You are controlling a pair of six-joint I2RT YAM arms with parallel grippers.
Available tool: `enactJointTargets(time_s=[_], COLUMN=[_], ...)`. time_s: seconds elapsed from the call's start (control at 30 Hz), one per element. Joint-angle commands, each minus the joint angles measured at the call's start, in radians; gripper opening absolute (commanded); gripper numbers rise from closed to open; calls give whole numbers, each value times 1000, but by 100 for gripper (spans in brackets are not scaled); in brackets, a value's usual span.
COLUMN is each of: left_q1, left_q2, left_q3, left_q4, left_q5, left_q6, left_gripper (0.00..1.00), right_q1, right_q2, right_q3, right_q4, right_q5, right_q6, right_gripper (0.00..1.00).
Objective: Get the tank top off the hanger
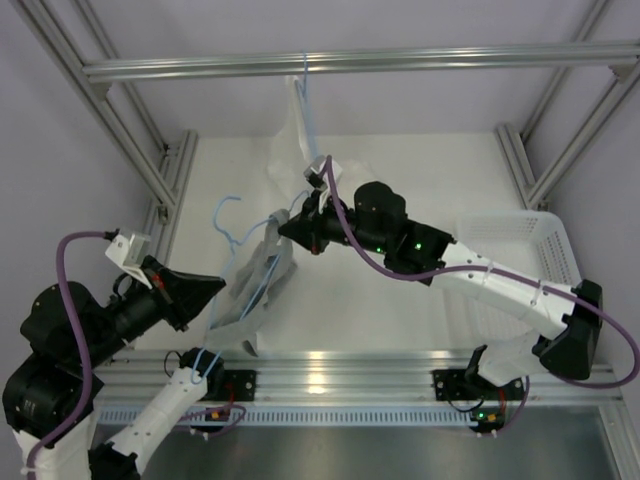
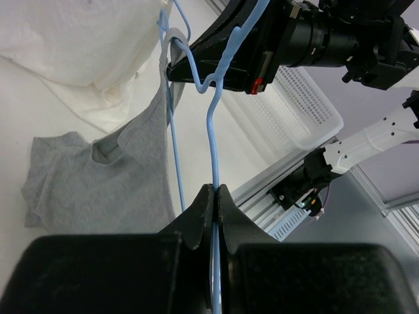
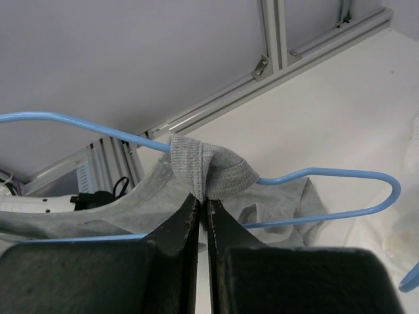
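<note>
**Strap not yet off hanger**

Left gripper (image 2: pixel 213 199) clamps the hanger (image 2: pixel 213 131) wire. Right gripper (image 3: pixel 203 208) pinches the tank top (image 3: pixel 211 171) strap, looped over the wire just above its tips. Remaining, by judgement: slide strap off.

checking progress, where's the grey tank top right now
In the top view the tank top sits left of centre, a strap looped over the hanger, between the left gripper clamping the wire and the right gripper pinching that strap.

Left hand (image 2: pixel 215 196) pinched closed — right hand (image 3: pixel 201 204) likewise, stretched far leftward.
</note>
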Motion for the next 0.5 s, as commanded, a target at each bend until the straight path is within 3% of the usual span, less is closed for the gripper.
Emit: enactJointTargets(time_s=[0.0, 0.13, 0.47], left_q1=[6, 4, 6], left_q2=[-7, -9, -29], left_q3=[-14, -16, -17], left_q4=[61, 52, 37], left_q5=[-16, -22, -15], left_q6=[4, 15, 18], left_gripper=[0, 0, 0], right_q1=[19, 18, 11], right_q2=[-69, -104, -107], right_q3=[-17, -40, -36], right_q4=[111, 79, 19], right_q5=[42, 241, 329], right_q6=[8, 7, -13], right_gripper=[0, 0, 0])
